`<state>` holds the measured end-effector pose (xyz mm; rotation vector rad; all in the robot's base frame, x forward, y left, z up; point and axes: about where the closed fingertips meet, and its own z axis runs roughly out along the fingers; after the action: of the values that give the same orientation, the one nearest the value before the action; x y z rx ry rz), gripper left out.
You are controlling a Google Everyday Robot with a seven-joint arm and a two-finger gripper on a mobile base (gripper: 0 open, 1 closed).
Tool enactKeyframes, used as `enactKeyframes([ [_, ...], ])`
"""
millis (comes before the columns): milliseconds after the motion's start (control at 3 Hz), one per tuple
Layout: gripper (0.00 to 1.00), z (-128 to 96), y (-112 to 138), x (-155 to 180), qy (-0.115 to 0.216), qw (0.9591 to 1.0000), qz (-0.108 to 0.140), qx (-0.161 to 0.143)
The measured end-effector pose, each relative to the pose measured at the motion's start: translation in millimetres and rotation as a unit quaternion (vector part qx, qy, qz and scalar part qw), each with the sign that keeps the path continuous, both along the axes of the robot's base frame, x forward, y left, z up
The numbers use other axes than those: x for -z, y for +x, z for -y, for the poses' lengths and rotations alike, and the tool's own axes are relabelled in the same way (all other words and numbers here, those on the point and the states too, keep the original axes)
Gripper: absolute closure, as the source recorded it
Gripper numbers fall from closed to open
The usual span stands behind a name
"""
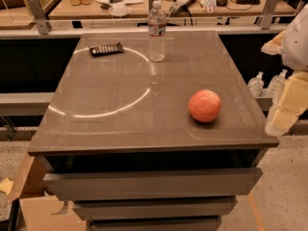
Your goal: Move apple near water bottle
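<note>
The apple (pixel 205 106), an orange-red ball with a paler blush, rests on the grey table top (pixel 110 124) at the right front. The water bottle (pixel 157 32), tall and clear with a white cap and a red-and-white label band, stands upright at the back middle of the table. My gripper (pixel 285 107), pale yellow below a white arm, hangs at the right edge of the view, just off the table's right side. It is to the right of the apple, apart from it, and holds nothing that I can see.
A dark flat rectangular object (pixel 106 49) lies at the back left of the table. Drawers (pixel 149 184) sit below the table front. Small white-topped bottles (pixel 256 84) stand on a ledge at the right. A cluttered bench (pixel 159 4) runs behind a rail.
</note>
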<state>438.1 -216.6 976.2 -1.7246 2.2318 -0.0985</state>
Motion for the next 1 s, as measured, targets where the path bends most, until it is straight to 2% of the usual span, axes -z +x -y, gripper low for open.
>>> enactKeyframes([
  [333,0.0,0.0,0.0,0.0,0.0,1.0,0.0,0.0],
  [667,0.0,-1.9,-0.2,-1.5,0.031,0.9995,0.004,0.005],
  [1000,0.0,-8.4,4.2,21.3,0.11,0.9937,0.002,0.024],
])
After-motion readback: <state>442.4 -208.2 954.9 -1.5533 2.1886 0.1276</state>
